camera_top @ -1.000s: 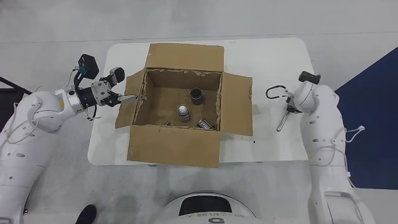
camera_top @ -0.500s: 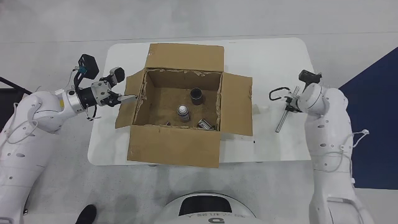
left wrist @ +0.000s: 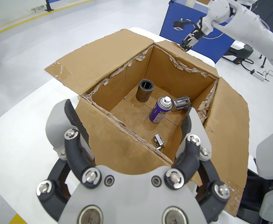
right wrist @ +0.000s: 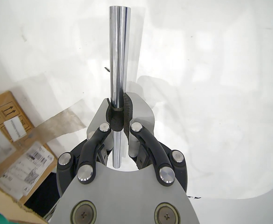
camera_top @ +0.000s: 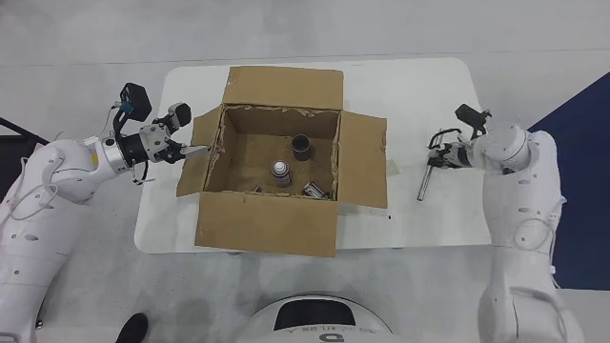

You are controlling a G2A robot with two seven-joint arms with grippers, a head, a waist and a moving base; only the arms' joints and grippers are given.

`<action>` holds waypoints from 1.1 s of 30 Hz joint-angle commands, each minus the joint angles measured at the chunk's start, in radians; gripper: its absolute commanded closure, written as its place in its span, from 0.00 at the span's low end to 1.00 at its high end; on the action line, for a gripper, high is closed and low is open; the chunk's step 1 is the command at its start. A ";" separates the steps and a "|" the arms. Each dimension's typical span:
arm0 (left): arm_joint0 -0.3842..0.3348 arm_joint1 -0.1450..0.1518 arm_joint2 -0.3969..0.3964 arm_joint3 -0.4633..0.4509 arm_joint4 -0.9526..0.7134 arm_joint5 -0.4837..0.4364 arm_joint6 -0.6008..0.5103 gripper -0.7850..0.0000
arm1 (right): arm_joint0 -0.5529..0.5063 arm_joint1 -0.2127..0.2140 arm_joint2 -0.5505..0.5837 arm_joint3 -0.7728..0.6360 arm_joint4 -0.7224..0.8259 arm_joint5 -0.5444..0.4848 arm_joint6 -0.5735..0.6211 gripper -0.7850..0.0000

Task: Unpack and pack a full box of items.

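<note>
The right gripper (right wrist: 119,110), clamped on the steel rod (right wrist: 118,47), is turning and shifting it slightly left over the table (camera_top: 429,95), right of the box (camera_top: 286,86), probably picking it up; the left gripper (camera_top: 197,151) is staying open by the left flap

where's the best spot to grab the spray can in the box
Probably around its upper body, just under the cap, coming straight down from above: the can stands upright deep in the box, so the walls block a side approach. Keep clear of the metal cage beside it.
</note>
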 commanded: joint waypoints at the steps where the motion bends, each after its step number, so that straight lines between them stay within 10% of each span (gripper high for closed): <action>1: 0.000 0.000 0.000 0.000 0.000 0.000 0.000 0.00 | 0.020 0.007 0.027 0.048 0.069 -0.062 0.028 1.00; 10: 0.000 0.000 0.000 0.000 0.000 0.000 0.000 0.00 | 0.134 0.050 0.113 0.356 0.385 -0.369 0.155 1.00; 18: 0.000 0.000 0.000 0.000 0.000 0.000 0.000 0.00 | 0.173 0.124 -0.050 0.510 0.872 -0.387 0.155 1.00; 33: 0.000 0.000 0.000 0.000 0.000 0.000 0.000 0.00 | 0.170 0.129 -0.060 0.509 0.892 -0.387 0.155 1.00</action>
